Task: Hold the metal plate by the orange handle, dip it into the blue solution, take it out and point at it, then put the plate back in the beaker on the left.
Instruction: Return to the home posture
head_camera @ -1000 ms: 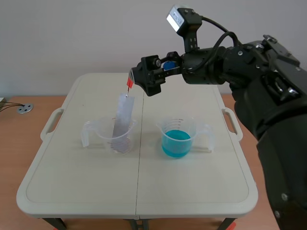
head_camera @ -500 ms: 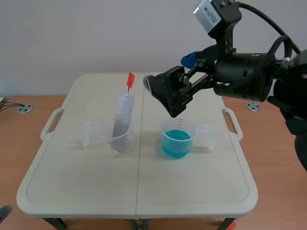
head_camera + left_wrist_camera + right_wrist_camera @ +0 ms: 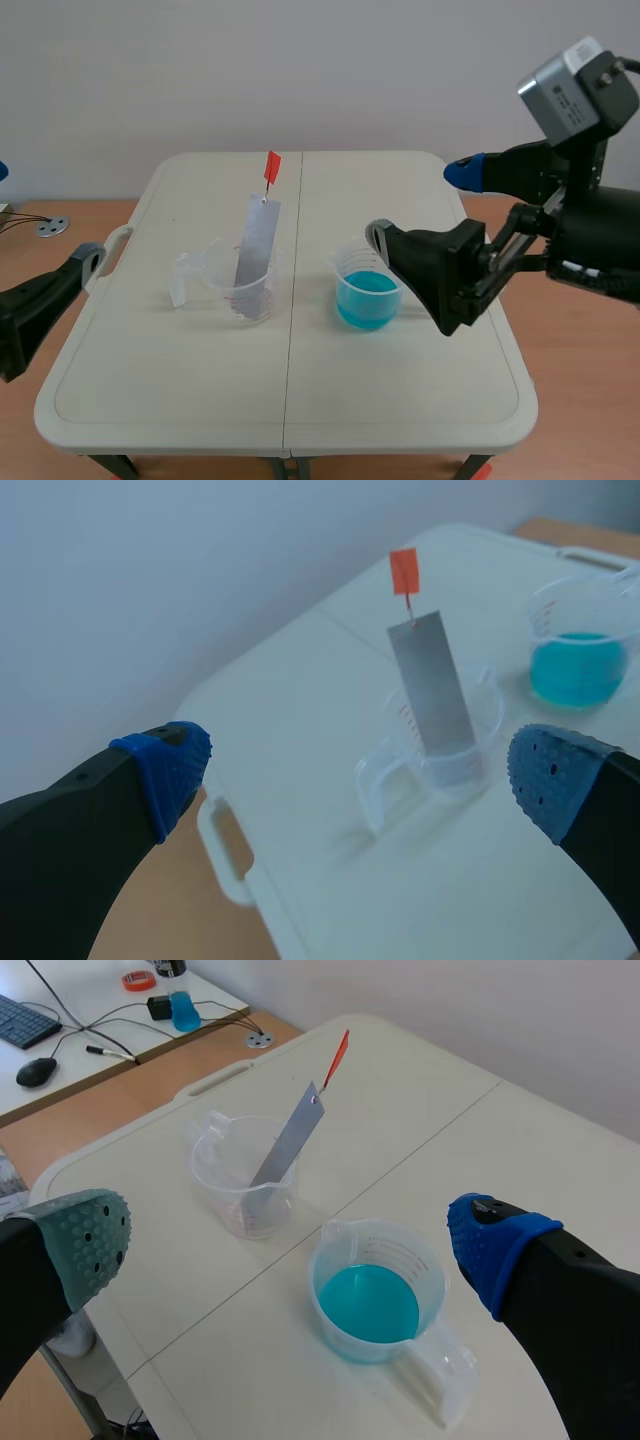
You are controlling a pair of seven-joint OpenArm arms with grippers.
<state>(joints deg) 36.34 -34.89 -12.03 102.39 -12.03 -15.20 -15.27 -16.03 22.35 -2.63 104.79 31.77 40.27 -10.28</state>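
A thin metal plate (image 3: 258, 245) leans in the clear beaker (image 3: 240, 288) on the left, and its orange handle (image 3: 271, 167) sticks up free. The beaker of blue solution (image 3: 368, 297) stands to its right. My right gripper (image 3: 420, 205) hangs open above and to the right of the blue beaker, holding nothing. In the right wrist view the plate (image 3: 290, 1140) and the blue beaker (image 3: 372, 1295) lie ahead of the open right gripper (image 3: 290, 1240). My left gripper (image 3: 40, 215) is open at the table's left edge, and in its wrist view the plate (image 3: 432, 695) stands ahead of it.
The white folding table (image 3: 290, 400) has side handles (image 3: 108, 255) and a centre seam. A round metal disc (image 3: 52, 227) lies on the wooden surface at the left. In the right wrist view a desk with a mouse (image 3: 36, 1071) and cables lies beyond the table.
My right gripper has drawn back from the orange handle, moving right and toward the table's front. The left gripper has come into view at the left. The plate stays in the beaker.
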